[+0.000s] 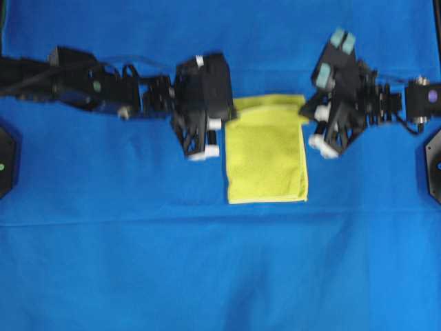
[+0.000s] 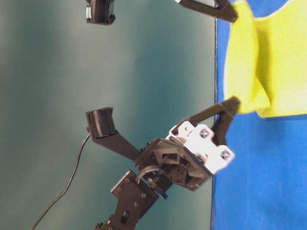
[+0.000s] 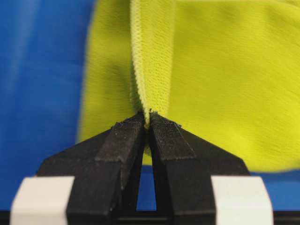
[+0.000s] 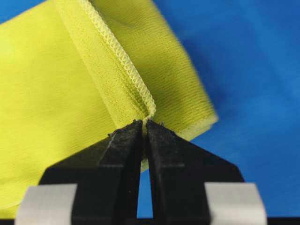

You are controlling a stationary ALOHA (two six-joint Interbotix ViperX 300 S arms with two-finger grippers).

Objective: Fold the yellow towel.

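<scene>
The surface [image 1: 138, 262] was covered edge to edge in bright blue cloth, with faint creases running across the lower half of the overhead frame. Directly on it, just right of centre in that frame, lay the yellow towel [image 1: 267, 162], folded into an upright rectangle whose lower edge rested flat on the blue, while its upper part was bunched and lifted off the cloth. At the far left and far right edges of the overhead frame, two dark angular mounts [image 1: 433, 164] sat on the surface.
</scene>
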